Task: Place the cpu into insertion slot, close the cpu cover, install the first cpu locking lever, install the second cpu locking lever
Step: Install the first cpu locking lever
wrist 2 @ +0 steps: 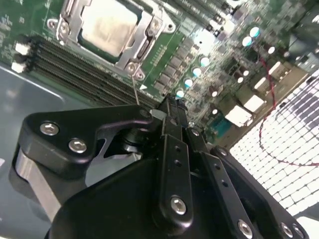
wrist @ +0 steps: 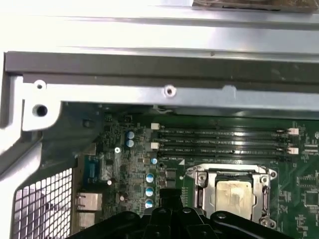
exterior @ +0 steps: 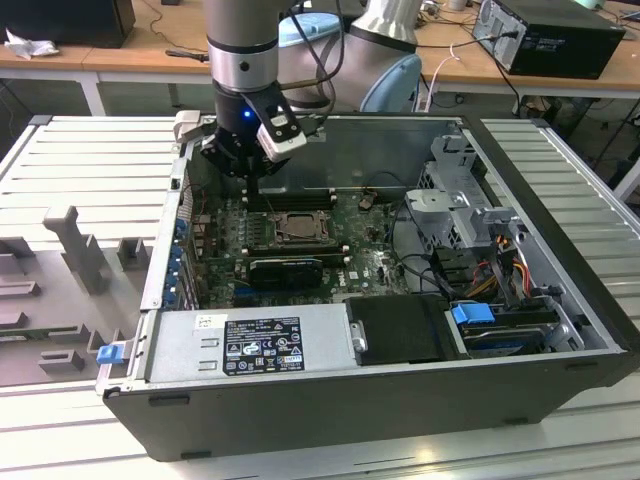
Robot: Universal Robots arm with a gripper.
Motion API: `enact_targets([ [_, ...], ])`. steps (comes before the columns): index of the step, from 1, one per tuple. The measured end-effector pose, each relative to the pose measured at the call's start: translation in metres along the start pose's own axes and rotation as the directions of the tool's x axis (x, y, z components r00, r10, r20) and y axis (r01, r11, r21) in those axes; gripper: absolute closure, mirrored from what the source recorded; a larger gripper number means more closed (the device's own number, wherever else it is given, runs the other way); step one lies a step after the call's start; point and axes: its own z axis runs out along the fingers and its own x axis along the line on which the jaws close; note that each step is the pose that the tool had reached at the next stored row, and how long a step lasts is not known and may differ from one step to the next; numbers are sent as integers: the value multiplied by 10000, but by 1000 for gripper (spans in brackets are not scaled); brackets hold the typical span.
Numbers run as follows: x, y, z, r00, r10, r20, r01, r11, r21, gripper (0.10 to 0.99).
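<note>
The cpu (wrist 2: 107, 25) (wrist: 233, 194) lies flat in the insertion slot (exterior: 293, 228), its pale face showing through the window of the cpu cover (wrist 2: 65, 31) (wrist: 199, 181), which lies down over it. A thin metal locking lever (wrist 2: 134, 89) rises from the socket's corner toward my fingertips. My gripper (wrist 2: 172, 107) (wrist: 169, 195) (exterior: 250, 178) hangs inside the case just beside the socket, over the long memory slots, with its black fingers together and nothing visibly clamped between them.
Black memory slots (wrist: 219, 142) run between the socket and the grey case wall (wrist: 149, 74). A rear grille (wrist: 45, 204) and ports sit close by. The power supply (exterior: 250, 345) lies along the case's near side, and a drive cage (exterior: 460, 210) and loose cables crowd the exterior view's right.
</note>
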Motion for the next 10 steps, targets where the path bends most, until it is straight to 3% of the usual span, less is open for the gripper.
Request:
enact_targets([
  [10, -1, 145, 13, 10000, -5, 0, 5, 10000, -43, 980],
])
